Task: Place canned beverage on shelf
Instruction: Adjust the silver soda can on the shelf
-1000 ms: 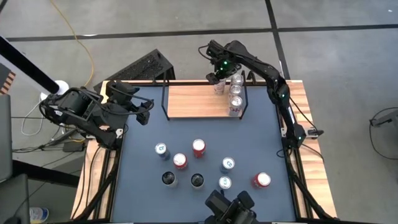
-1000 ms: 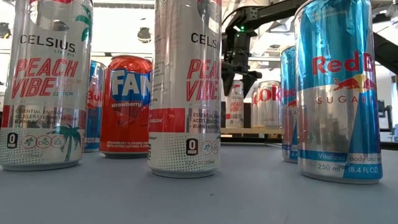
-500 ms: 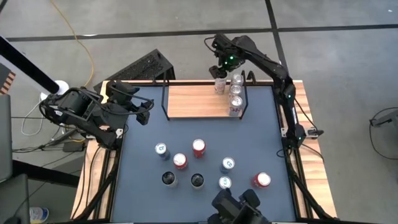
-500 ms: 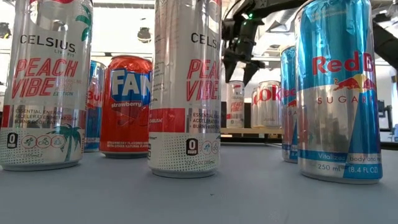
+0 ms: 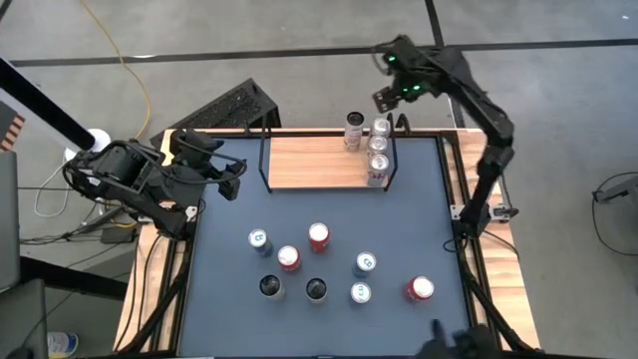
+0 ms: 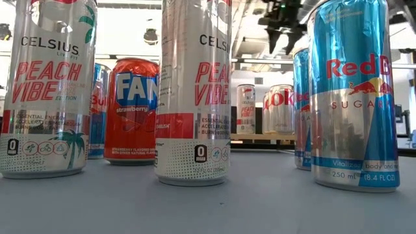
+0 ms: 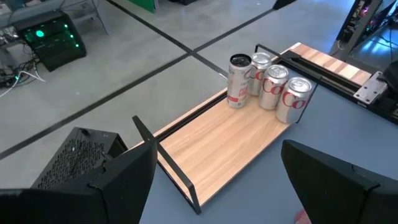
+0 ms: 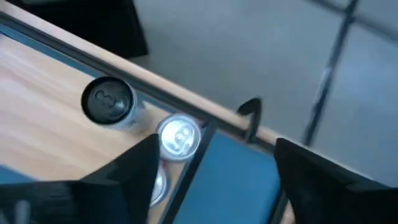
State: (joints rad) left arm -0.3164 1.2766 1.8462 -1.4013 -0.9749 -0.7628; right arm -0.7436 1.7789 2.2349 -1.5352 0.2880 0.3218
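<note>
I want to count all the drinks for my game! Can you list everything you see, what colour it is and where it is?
Shelf: one, light wood with black wire ends, at the table's far edge.
Cans on the shelf: four, silver, clustered at the shelf's right end; one Celsius can stands beside a row of three.
Cans on the table: eight, red, blue-silver, white and dark tops, grouped on the near half.
Table: one, dark grey top, wood edges.
Black mesh box: one, on the floor behind the table's left corner.
Yellow cable: one, on the floor, far left.
Left gripper: open, waiting at the table's left edge.
Right gripper: empty, raised beyond the shelf's right end.
</note>
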